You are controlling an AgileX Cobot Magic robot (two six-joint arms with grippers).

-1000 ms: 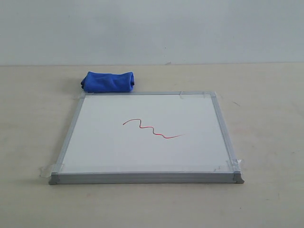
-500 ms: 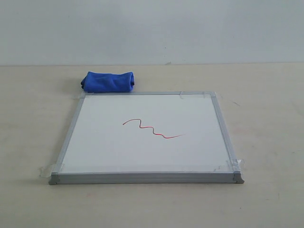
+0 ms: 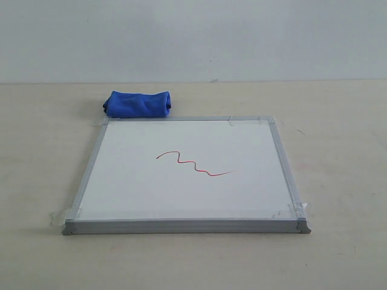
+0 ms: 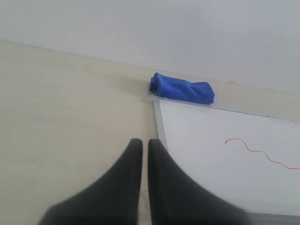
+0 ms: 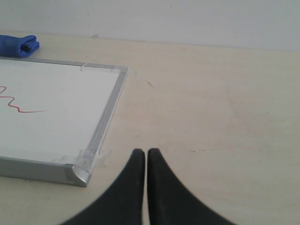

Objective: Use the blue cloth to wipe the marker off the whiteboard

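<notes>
The whiteboard (image 3: 121,181) lies flat on the table, its grey frame taped at the corners. A thin red wavy marker line (image 3: 192,164) crosses its middle. The blue cloth (image 3: 137,104) is a bunched roll touching the board's far left edge. Neither gripper shows in the exterior view. In the left wrist view my left gripper (image 4: 145,142) is shut and empty, hovering beside the board's left frame (image 4: 161,126), short of the cloth (image 4: 182,88). In the right wrist view my right gripper (image 5: 146,152) is shut and empty, over bare table off the board's near right corner (image 5: 80,171).
The board rests on a pale wooden table (image 3: 338,151) with a plain grey wall (image 3: 193,36) behind it. Clear tape pieces (image 3: 295,209) hold the board's corners down.
</notes>
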